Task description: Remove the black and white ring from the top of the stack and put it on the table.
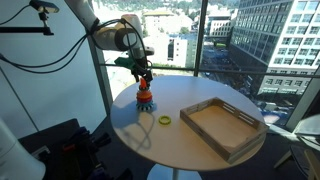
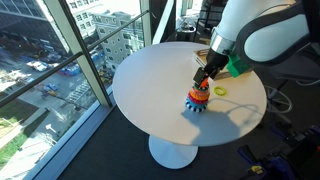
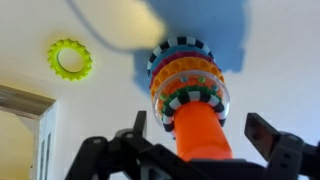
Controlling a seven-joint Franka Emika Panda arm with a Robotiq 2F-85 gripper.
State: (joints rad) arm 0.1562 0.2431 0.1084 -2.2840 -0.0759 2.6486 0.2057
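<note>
Hovering just above the stack [image 1: 145,97] – gripper [image 3: 195,125] fingers spread wide, flanking its top – black and white ring [image 3: 190,98] ungrasped.

We see the stack [image 3: 186,80] banded in orange, yellow, green and teal around a bright orange peg [image 3: 203,132]. The black and white ring [image 3: 192,98] is checked in small alternating squares. The loose toothed ring [image 3: 70,59] is yellow-green. The table [image 3: 285,60] is white, with a bluish shadow, and the wooden tray [image 1: 248,140] is pale tan.
</note>
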